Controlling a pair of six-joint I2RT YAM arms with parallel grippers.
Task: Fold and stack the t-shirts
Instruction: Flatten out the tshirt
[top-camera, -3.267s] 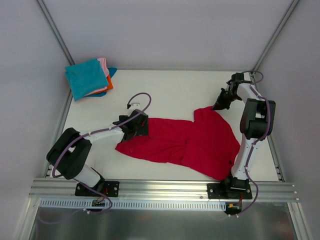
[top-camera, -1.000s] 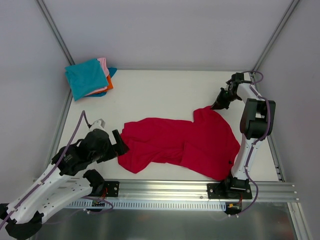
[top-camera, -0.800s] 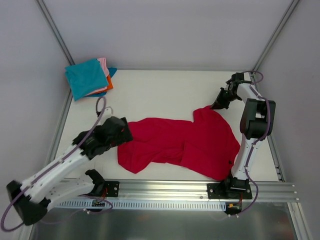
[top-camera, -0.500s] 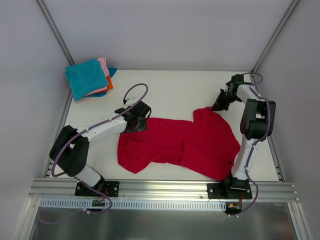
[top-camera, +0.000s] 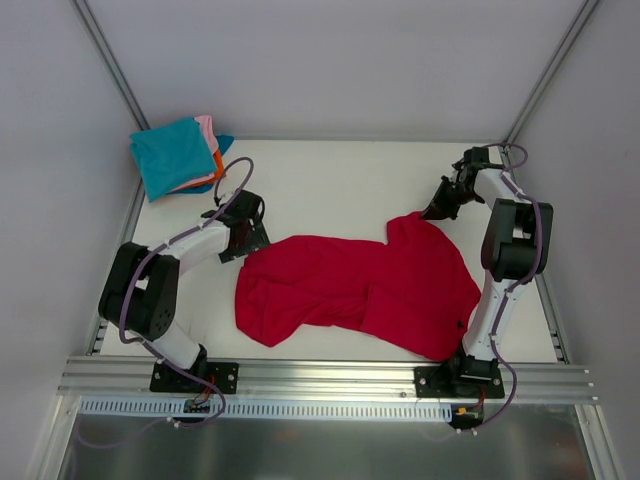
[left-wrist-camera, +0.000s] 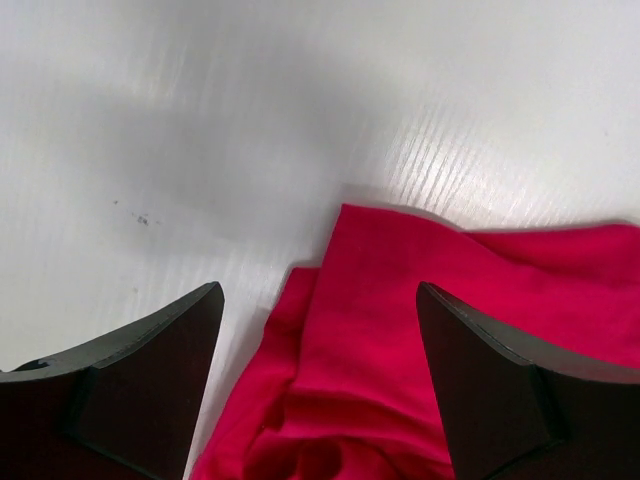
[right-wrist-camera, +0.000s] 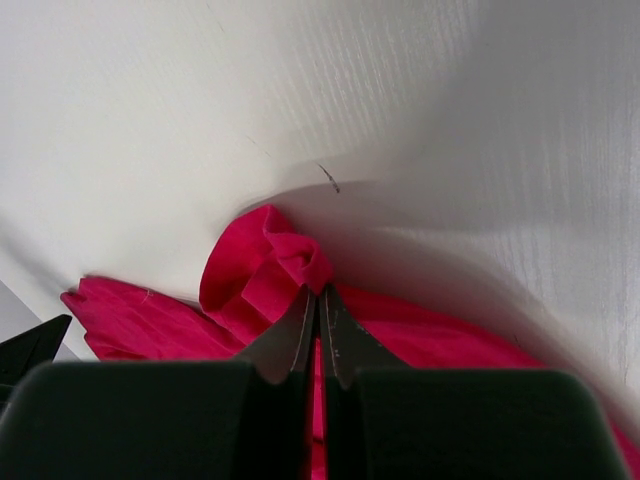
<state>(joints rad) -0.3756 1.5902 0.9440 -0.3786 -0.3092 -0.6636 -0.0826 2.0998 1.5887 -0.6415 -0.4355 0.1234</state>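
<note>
The large red t-shirt (top-camera: 370, 285) lies crumpled across the middle of the white table. My right gripper (top-camera: 437, 212) is shut on the shirt's far right corner; in the right wrist view the pinched red cloth (right-wrist-camera: 285, 265) bunches just past the closed fingers. My left gripper (top-camera: 247, 241) is open at the shirt's upper left corner. In the left wrist view the red cloth (left-wrist-camera: 400, 330) lies between the spread fingers (left-wrist-camera: 130, 380), not gripped. A stack of folded t-shirts (top-camera: 178, 155), teal on top with pink, orange and blue under it, sits at the far left corner.
The table (top-camera: 330, 180) is walled by grey panels on three sides. A metal rail (top-camera: 330, 378) runs along the near edge with both arm bases on it.
My left arm moved to the shirt's upper left corner. The shirt's left part has been pulled into a bunch towards the near side. The right arm has not moved.
</note>
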